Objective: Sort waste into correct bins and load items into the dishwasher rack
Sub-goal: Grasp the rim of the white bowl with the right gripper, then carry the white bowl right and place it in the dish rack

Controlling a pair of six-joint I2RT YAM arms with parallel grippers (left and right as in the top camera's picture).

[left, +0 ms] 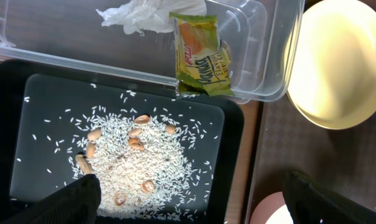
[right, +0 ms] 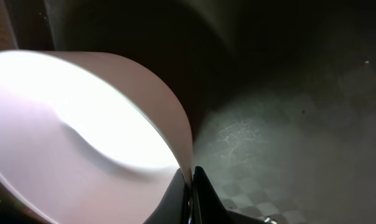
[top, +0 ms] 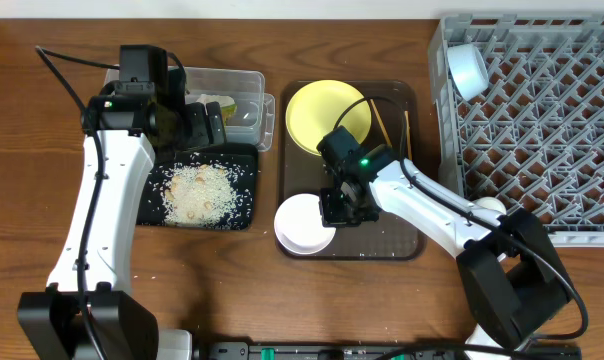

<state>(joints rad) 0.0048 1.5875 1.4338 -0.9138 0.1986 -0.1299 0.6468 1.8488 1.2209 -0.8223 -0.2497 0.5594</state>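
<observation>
On the counter [top: 22, 150], right hand [top: 332, 212] is pinching white bowl [top: 298, 230] by the rim, left hand [top: 204, 122] is hovering open over black tray [top: 244, 215].

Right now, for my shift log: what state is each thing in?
left gripper: open, empty, over the black tray.
right gripper: shut on the white bowl rim.
white bowl: upright, on the serving tray.
yellow plate: empty, on that tray.
clear tub: holds wrapper.
black tray: holds rice grains.
dishwasher rack: two white items inside.
</observation>
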